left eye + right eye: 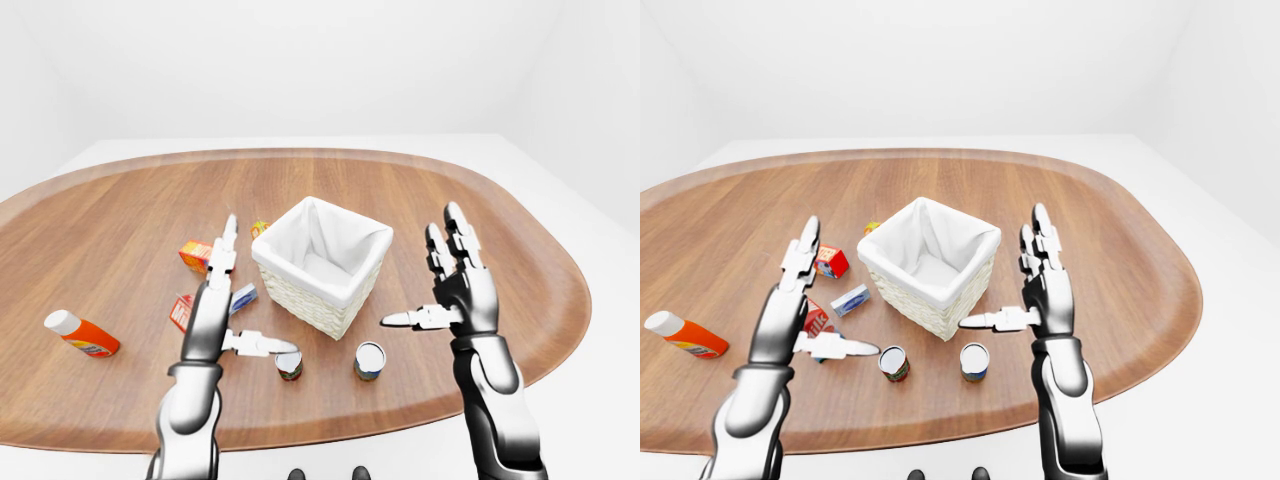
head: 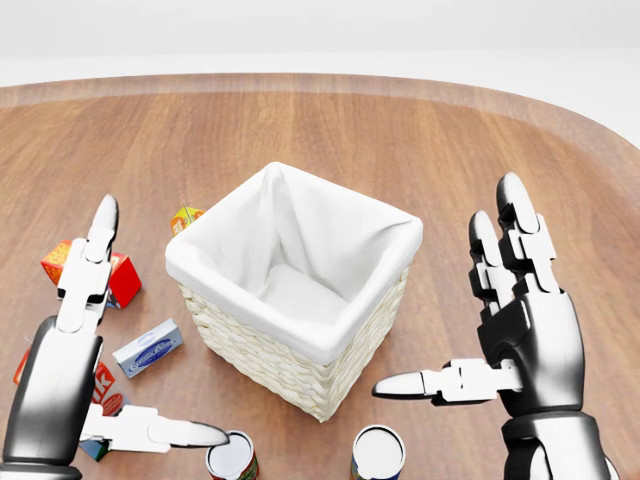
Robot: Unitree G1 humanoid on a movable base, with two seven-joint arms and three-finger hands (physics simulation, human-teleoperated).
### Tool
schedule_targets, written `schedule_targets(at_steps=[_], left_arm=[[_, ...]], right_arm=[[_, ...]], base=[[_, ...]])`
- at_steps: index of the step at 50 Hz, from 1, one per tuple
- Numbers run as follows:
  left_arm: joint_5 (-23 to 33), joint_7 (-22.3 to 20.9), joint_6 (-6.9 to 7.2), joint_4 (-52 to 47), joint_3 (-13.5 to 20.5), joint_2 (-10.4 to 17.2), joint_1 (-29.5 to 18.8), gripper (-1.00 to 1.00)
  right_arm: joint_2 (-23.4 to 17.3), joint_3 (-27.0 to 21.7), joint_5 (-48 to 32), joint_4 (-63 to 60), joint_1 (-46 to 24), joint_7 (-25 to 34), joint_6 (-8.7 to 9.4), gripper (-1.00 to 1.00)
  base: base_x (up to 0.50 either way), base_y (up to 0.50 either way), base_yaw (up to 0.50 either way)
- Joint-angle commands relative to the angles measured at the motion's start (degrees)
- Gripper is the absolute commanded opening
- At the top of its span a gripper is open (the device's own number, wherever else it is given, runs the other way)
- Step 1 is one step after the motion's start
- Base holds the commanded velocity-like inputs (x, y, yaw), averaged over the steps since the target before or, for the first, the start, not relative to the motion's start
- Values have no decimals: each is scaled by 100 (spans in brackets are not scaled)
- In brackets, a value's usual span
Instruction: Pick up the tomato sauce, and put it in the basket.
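Centrally on a round wooden table: a square wicker basket with a white cloth lining, nothing inside.

Just below the basket in the head view, two cans, both upright, silver lids facing up, long axes vertical. Below the basket's left corner, a red-labelled can, most likely the tomato sauce. Below the basket's right corner, well apart from the first, a second can with a bluish label.

Left of the basket: the left hand, fingers spread and straight, gripping nothing. Thumb pointing toward the tomato sauce, tip just beside the lid's left edge; hard to tell whether touching or only near.

Right of the basket: the right hand, likewise splayed wide and empty, thumb pointing toward the basket, above and to the right of the second can.

Clearly nearer the tomato sauce: the left hand, with the can low and to the right of the palm. Probably needed next: a short reach to the right and down, fingers wrapping the can's upright side.

Further left of the basket: a red carton, a small blue-and-white box, and, farthest out in the left-eye view, an orange bottle standing upright.
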Motion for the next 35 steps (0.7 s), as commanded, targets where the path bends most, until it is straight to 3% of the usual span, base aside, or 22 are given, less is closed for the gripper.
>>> schedule_targets(at_steps=[1,35], left_arm=[[52,-1,0,-10,-30,2,61,100],[125,-122,0,-396,-181,-23,366,100]], right_arm=[[0,-10,2,52,-22,1,0,100],[2,7,-18,44,10,-13,0,100]], base=[[0,0,0],[0,0,0]])
